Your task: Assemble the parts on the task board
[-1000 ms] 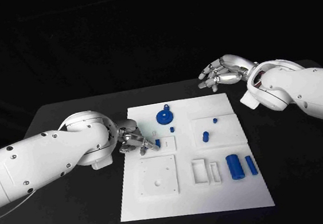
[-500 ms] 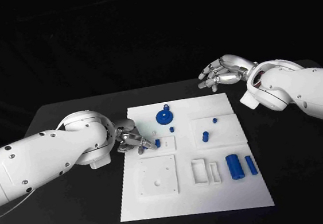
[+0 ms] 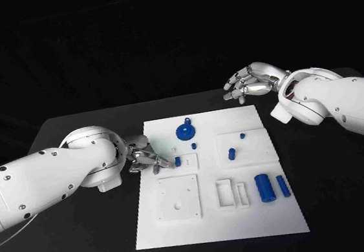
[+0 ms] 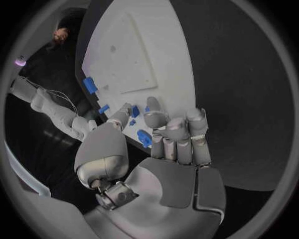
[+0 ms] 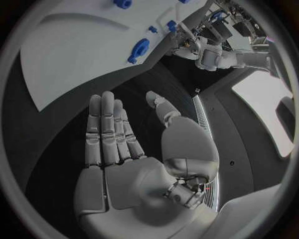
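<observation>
The white task board (image 3: 225, 223) lies in the middle of the black table (image 3: 80, 248), running from the centre of the head view down toward its lower middle.

The left hand (image 3: 146, 160) sits at the board's left edge, a little below the frame's centre, its fingers curled inward with the tips close to a small blue peg (image 3: 177, 161) that stands in a raised square pad there. From the head view I cannot tell whether the fingertips touch the peg. In the left wrist view the fingers (image 4: 181, 142) are bent over the board beside small blue pieces (image 4: 144, 138), and no piece is clearly clamped between them, so whether the hand holds anything cannot be told.

The right hand (image 3: 251, 82) hovers in the upper right of the head view, past the board's far edge and well apart from every part. Its fingers are spread and loosely bent, holding nothing; the right wrist view shows them extended with an empty palm (image 5: 121, 172).

On the board, a blue round disc with a knob (image 3: 185, 131) lies near the top centre. Below it a tiny blue piece (image 3: 194, 145) sits, and to the right another small one (image 3: 241, 135) and a short blue peg (image 3: 231, 154). At lower right, a blue cylinder (image 3: 263, 187) and a slimmer blue bar (image 3: 283, 186) lie side by side, just beside a white slotted block (image 3: 230, 194). A white square plate (image 3: 177, 200) occupies the lower left of the board.
</observation>
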Motion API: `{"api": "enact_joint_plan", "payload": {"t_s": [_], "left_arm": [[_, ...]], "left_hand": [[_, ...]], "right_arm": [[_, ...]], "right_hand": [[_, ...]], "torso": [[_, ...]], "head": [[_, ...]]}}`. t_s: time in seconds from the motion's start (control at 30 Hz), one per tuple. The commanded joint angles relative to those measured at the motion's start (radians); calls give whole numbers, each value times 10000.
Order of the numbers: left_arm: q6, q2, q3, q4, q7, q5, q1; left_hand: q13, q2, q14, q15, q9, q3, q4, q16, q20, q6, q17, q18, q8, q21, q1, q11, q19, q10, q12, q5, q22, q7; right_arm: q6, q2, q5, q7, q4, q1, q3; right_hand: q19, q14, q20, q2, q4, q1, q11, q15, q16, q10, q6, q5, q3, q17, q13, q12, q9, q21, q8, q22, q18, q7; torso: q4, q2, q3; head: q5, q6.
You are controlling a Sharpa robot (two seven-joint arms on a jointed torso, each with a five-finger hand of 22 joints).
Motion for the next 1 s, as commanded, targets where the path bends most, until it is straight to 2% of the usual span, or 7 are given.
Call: {"api": "enact_joint_plan", "payload": {"t_s": [0.03,0.27,0.5,0.63,1.0], "left_arm": [[-277,-17,-1,32,104,320,5],[-556,-63,23,15,160,524,18],[-768,-177,103,-27,166,712,47],[-833,-228,130,-59,141,767,86],[-726,-208,135,-111,89,785,136]], "left_hand": [[-15,-150,-41,-63,6,-65,38,-45,-1014,-99,-12,125,-20,-75,-40,30,-100,-44,-45,-35,-24,27],[-18,-223,-46,-63,11,-10,169,-55,-1020,-136,-13,143,-45,-90,-47,34,-97,-40,-62,-33,-46,32],[-24,-436,-58,-33,-18,149,545,-91,-1017,-333,-20,164,-177,-110,-44,80,-94,-32,-102,-32,-88,85],[-23,-473,-63,16,-107,177,733,-110,-1012,-592,-20,170,-356,-109,4,142,-103,-34,-123,-33,-102,155],[-7,-448,-57,101,-251,127,962,-126,-1002,-804,-10,172,-540,-94,160,231,-121,-23,-134,-32,-112,249]], "right_arm": [[122,11,4,102,3,-8,5],[126,11,4,101,-4,-12,5],[126,1,4,99,-1,-15,5],[126,7,4,100,0,-15,5],[132,-1,4,94,2,-15,5]], "right_hand": [[63,58,-22,5,-30,-65,-10,26,-34,-68,-47,68,16,10,-12,67,-10,-49,46,13,148,116],[65,59,-22,7,-30,-63,-10,26,-36,-69,-47,68,16,13,-15,69,-11,-52,47,15,148,116],[65,59,-22,8,-30,-62,-10,26,-37,-69,-47,68,16,14,-17,71,-12,-53,48,16,148,116],[66,60,-22,8,-30,-62,-10,26,-38,-69,-48,68,15,15,-18,72,-12,-54,49,17,148,116],[68,61,-21,9,-28,-64,-10,26,-40,-69,-48,67,14,18,-21,75,-13,-56,50,20,148,116]], "torso": [[2,-2,1],[-4,6,3],[1,3,5],[7,-4,5],[-2,7,1]], "head": [[5,3],[15,27],[39,40],[36,62],[82,124]]}}
